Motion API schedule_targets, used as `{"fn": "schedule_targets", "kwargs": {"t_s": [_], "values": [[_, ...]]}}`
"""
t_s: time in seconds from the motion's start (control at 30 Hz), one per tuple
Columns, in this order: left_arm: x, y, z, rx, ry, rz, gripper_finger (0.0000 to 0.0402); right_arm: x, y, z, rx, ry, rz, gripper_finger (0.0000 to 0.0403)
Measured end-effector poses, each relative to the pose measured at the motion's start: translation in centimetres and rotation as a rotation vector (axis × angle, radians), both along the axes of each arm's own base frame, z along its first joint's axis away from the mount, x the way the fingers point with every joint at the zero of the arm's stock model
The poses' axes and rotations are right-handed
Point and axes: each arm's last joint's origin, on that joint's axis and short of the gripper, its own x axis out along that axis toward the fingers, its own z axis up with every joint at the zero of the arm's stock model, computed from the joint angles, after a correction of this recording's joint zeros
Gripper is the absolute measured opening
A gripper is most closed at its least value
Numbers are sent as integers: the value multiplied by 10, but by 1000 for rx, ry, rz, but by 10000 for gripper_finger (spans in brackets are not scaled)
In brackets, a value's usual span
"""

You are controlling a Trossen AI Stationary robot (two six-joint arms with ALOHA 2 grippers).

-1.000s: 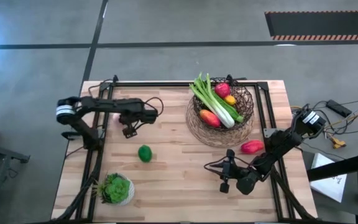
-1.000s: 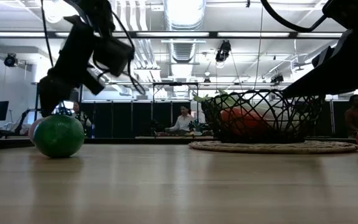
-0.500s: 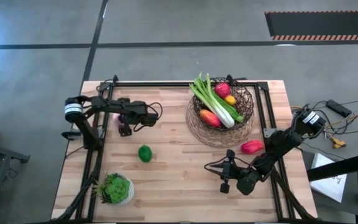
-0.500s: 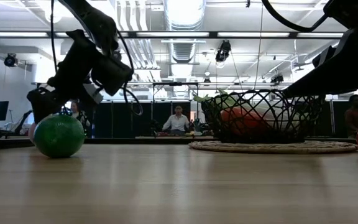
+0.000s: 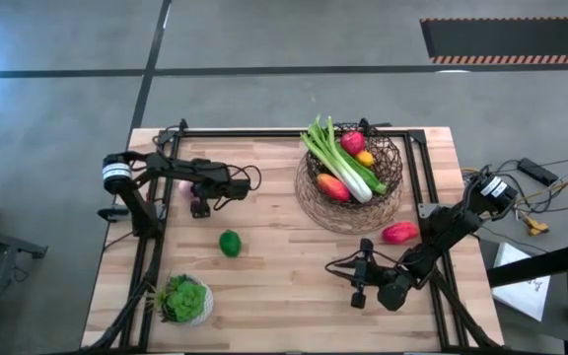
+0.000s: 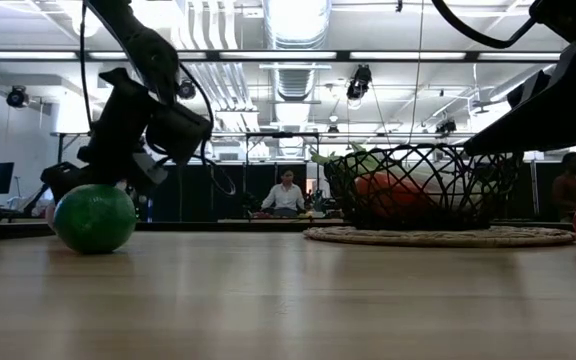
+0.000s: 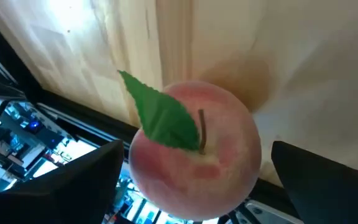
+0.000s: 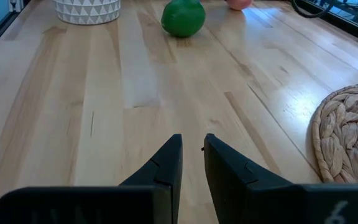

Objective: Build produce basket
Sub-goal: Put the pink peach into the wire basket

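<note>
The dark wire basket [image 5: 390, 158] stands on a woven mat at the table's far right and holds green stalks [image 5: 341, 158], a red-orange piece and small pink and yellow pieces. A green lime [image 5: 230, 243] lies on the bare wood, and a red piece [image 5: 399, 233] lies by the mat. A pink apple-like fruit with a green leaf [image 7: 197, 158] sits on the table between the fingers of my open left gripper [image 7: 197, 168], which is low at the far left [image 5: 200, 205]. My right gripper [image 8: 191, 146], slightly open, waits near the right edge [image 5: 358, 288].
A small potted green plant [image 5: 183, 299] stands at the near left corner. Black frame rails run along the table's left, far and right sides. Bare wood lies between the lime and the mat [image 8: 350, 137]. People sit in the room beyond the table in the low view.
My left gripper has come down toward the table behind the lime and drawn slightly toward the left edge, ending low around the pink fruit. The right arm, the basket and the loose pieces have kept still.
</note>
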Motion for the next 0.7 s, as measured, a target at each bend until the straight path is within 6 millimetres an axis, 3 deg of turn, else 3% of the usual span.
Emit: {"fn": "schedule_targets", "kwargs": {"t_s": [0.4, 0.7], "values": [[-16, -2, -22, -28, 42, -14, 388, 0, 0, 0, 0, 0, 2, 57], [-15, -2, -21, -14, 26, 8, 310, -5, 5, 0, -13, -1, 25, 57]]}}
